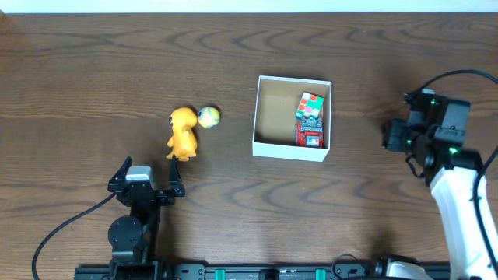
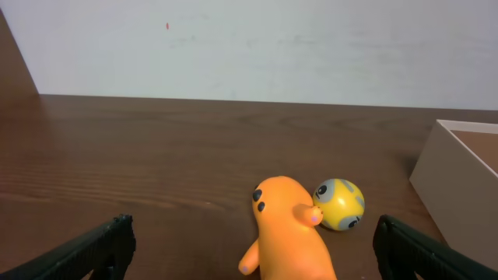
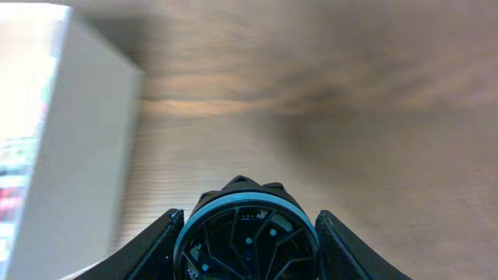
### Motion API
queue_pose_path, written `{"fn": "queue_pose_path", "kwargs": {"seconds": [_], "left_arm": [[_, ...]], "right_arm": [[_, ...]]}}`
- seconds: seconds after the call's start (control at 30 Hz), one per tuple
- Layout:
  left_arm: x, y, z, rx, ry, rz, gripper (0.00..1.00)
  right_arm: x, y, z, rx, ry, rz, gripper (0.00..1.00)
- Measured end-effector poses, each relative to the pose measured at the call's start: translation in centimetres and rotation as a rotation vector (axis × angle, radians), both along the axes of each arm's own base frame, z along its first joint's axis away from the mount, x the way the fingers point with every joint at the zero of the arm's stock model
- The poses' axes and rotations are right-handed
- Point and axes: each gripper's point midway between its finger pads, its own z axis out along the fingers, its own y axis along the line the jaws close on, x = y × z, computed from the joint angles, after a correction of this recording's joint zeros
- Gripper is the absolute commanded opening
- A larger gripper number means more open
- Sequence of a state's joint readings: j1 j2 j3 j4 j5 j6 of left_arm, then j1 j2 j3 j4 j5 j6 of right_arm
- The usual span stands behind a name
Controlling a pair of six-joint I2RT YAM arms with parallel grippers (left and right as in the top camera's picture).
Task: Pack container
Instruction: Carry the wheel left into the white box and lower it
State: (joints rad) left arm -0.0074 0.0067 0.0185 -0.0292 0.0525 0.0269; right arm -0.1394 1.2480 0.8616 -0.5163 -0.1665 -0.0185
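Observation:
The container point(image 1: 292, 148) is a small white box with a brown inside, at the table's middle. It holds a colour cube point(image 1: 310, 105) and a red toy point(image 1: 309, 134). An orange toy figure point(image 1: 183, 134) and a yellow-grey ball point(image 1: 208, 117) lie touching, left of the box. My left gripper point(image 1: 148, 174) is open and empty, just in front of the orange figure point(image 2: 289, 233), which lies on the table beyond its fingertips point(image 2: 257, 257). My right gripper point(image 1: 389, 137) is right of the box, shut on a round black wheel-like toy with a light-blue rim point(image 3: 245, 233). The box wall point(image 3: 78, 148) shows blurred at its left.
The brown wooden table point(image 1: 93, 70) carries everything. The ball point(image 2: 339, 204) and a box corner point(image 2: 459, 183) show in the left wrist view, with a white wall behind. Cables run along the table's front edge.

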Motion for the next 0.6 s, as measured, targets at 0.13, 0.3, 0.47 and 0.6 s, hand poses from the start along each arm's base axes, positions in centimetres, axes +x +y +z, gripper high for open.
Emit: {"fn": "queue_pose_path", "kwargs": {"seconds": [0.13, 0.3, 0.47, 0.6], "left_arm": [[0.0, 0.0, 0.0, 0.0, 0.0, 0.0, 0.98], [0.0, 0.0, 0.0, 0.0, 0.0, 0.0, 0.98], [0.0, 0.0, 0.0, 0.0, 0.0, 0.0, 0.98], [0.0, 0.0, 0.0, 0.0, 0.0, 0.0, 0.98]], "right_arm": [[0.4, 4.6, 2.7, 0.013, -0.088, 0.142, 0.44], [1.0, 10.3, 6.8, 0.026, -0.227, 0.312, 0.44], [1.6, 14.7, 9.8, 0.037, -0.361, 0.431, 0.45], [2.0, 17.2, 11.0, 0.028, -0.439, 0.511, 0.44]]}}
